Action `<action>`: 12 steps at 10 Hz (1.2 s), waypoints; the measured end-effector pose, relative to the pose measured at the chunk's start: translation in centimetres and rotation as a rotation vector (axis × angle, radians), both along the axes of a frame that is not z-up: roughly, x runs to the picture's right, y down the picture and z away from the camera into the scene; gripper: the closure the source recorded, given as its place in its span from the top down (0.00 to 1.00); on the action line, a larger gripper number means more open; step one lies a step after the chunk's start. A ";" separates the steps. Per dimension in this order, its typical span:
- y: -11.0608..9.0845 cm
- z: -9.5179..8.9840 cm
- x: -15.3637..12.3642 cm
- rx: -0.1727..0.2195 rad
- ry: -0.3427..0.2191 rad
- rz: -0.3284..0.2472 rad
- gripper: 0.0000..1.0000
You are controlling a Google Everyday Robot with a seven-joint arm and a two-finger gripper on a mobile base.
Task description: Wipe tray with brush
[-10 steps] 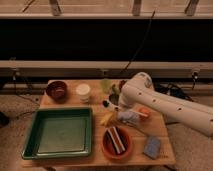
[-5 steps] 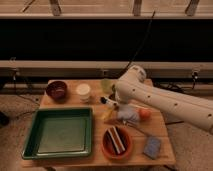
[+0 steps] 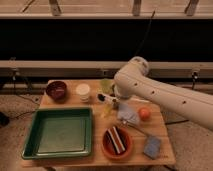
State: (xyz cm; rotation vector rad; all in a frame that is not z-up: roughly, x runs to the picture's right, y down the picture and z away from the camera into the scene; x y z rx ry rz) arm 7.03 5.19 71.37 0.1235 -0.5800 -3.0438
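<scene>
Camera view, the only one on record: the bench (image 3: 72,104) carries all items. The tray (image 3: 59,133) sits at the front left corner, flat and with nothing in it, well apart from the arm's working end. Its position leaves its whole floor open to a sweep from the right. The brush (image 3: 136,129) lies on the bench right of centre, a slim pale line running obliquely from beneath the pincer toward the blue sponge (image 3: 152,147) and passing just behind the orange bowl (image 3: 117,142). Lying flat with its handle exposed, it appears to favour a pick-up from above. The pincer (image 3: 126,115) is high over the bench at the brush's upper end, between the stubby yellow object (image 3: 106,111) and the orange ball (image 3: 144,114). The white arm (image 3: 165,97) reaches in from the right. The pincer's fingers are together. It is well above the brush at that end, and the handle is not pinched between the fingers. Judgement: the work is at the pick-up step, and no wiping of the tray has begun. Along the back edge stand the dark red bowl (image 3: 56,90), the white cup (image 3: 83,92) and the yellow-green cup (image 3: 106,86), none of them in the path to the tray.
</scene>
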 end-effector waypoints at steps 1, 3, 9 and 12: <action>0.2 -0.1 0.0 -0.005 0.000 -0.011 0.00; 2.3 0.4 -1.2 -0.031 -0.014 -0.054 0.00; 7.3 5.7 -4.8 -0.083 0.005 -0.157 0.00; 7.4 6.5 -5.0 -0.106 -0.013 -0.169 0.00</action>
